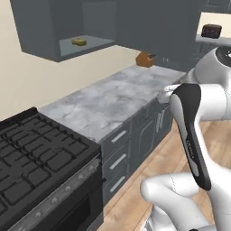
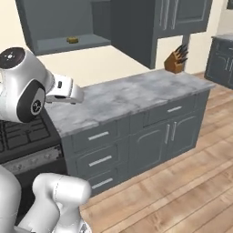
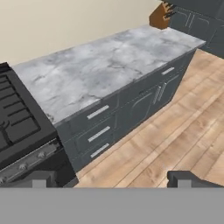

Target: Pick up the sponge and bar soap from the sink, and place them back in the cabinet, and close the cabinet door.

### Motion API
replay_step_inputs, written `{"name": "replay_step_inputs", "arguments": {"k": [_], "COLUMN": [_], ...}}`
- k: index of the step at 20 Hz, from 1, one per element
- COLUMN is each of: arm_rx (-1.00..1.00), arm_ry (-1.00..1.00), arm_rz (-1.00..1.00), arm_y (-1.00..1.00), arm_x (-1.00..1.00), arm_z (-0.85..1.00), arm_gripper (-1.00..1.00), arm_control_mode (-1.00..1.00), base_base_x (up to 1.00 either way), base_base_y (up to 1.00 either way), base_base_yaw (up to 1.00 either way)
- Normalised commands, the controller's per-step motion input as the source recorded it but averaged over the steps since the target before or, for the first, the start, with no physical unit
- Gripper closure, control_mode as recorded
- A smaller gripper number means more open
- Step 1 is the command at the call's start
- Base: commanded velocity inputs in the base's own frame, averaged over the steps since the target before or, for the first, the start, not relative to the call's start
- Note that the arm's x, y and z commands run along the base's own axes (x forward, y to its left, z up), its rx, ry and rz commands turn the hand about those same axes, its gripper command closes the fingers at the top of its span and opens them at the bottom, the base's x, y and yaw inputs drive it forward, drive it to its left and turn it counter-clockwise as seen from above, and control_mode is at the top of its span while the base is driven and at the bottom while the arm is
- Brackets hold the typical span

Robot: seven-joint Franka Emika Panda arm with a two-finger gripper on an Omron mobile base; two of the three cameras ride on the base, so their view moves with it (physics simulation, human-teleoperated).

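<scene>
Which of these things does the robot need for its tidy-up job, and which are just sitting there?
For the job:
sponge, on the shelf
cabinet
cabinet door, standing open
tool, open and empty

Just lying about:
knife block
stove
counter
drawers

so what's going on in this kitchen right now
The white robot arm's gripper is open and holds nothing, looking down over the grey marble counter beside the black stove. Up in the open dark slate-grey wall cabinet, a small yellow-brown block sits on the shelf. No sink is in sight here. A wooden knife block stands at the counter's far end.
</scene>
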Motion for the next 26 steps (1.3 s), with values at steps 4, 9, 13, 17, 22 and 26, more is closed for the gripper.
{"name": "replay_step_inputs", "arguments": {"k": [4, 9, 13, 17, 22, 26], "arm_rx": [0.0, 0.0, 0.0, 0.0, 0.0, 0.0], "arm_ry": [0.0, 0.0, 0.0, 0.0, 0.0, 0.0], "arm_rz": [0.0, 0.0, 0.0, 0.0, 0.0, 0.0], "arm_y": [0.0, 0.0, 0.0, 0.0, 0.0, 0.0], "arm_x": [0.0, 0.0, 0.0, 0.0, 0.0, 0.0], "arm_z": [0.0, 0.0, 0.0, 0.0, 0.0, 0.0], "arm_gripper": [-1.0, -1.0, -1.0, -1.0, -1.0, -1.0], "arm_control_mode": [1.0, 1.0, 1.0, 1.0, 1.0, 1.0], "base_base_x": [0.0, -0.05, -0.16, -0.21, -0.22, -0.24], "base_base_y": [0.01, 0.01, 0.01, 0.07, 0.2, 0.14], "base_base_yaw": [-0.47, -0.54, -0.56, -0.56, -0.56, -0.56]}}
